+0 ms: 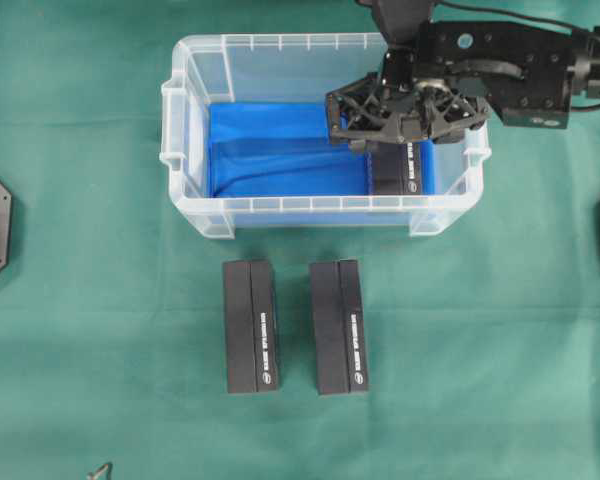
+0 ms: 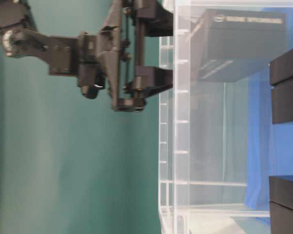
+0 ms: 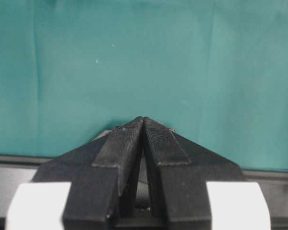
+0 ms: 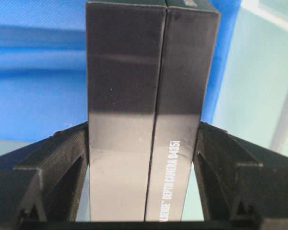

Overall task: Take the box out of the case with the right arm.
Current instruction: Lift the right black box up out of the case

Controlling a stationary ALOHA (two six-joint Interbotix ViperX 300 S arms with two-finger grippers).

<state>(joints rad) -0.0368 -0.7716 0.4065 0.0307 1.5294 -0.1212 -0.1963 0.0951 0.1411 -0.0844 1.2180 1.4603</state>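
Right wrist view: right claw (image 4: 143, 191) holds the black rectangular cardboard box (image 4: 149, 110) between its 2 fingers, long axis running straight ahead, inside the clear plastic case (image 1: 195, 140); lift goes straight up

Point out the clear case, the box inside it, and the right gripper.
case (image 1: 195, 130): overhead view, left wall.
box (image 1: 395, 170): overhead view, black top below the gripper.
right gripper (image 1: 405, 112): overhead view, lattice frame between the fingertips.

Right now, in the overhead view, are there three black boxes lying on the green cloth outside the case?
No: only two black boxes lie on the cloth in front of the case; the third box is inside it, between the right gripper's fingers.
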